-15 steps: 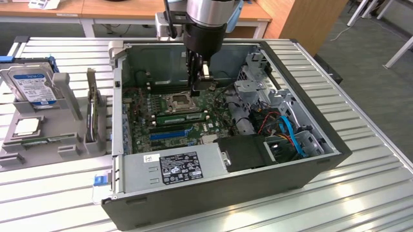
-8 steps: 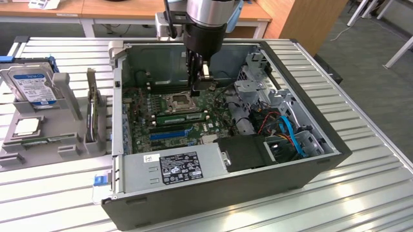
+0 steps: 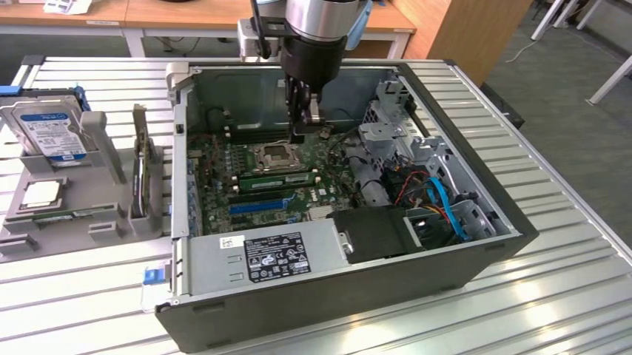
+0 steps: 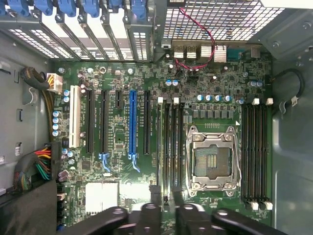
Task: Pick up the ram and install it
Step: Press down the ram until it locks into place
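Entry: PC case (image 3: 395,296), open side up, lying on slatted metal table (image 3: 563,310), w/ motherboard (image 3: 219,159) facing up. Clock refs = exterior view, centred on CPU socket (image 3: 274,154). The black gripper (image 3: 304,132) is reaching down into the case from 12 o'clock, its tips hanging at approx 1 o'clock of the socket. In the wrist view the gripper (image 4: 168,218) is showing fingers (image 4: 149,215) standing part-way open w/ bare board visible in the gap, and it is gripping nothing. The ram (image 3: 280,178), a green stick w/ white label, is sitting upright in a memory slot at 6 o'clock, just beside the socket; contact w/ the tips can't be told. In the wrist view the ram (image 4: 160,147) is running edge-on between CPU socket (image 4: 212,159) and blue expansion slot (image 4: 132,122), one end pointing toward the fingers. In the exterior view the blue expansion slot (image 3: 262,204) is lying further out at 6 o'clock. PSU (image 3: 266,255), grey w/ black label, is sitting beyond that, along the case edge. Blue cables (image 3: 449,211) are curling at approx 4 o'clock. Outside the case at 9 o'clock, a grey holder (image 3: 59,211) is carrying a hard drive (image 3: 52,129) w/ blue label, upright.
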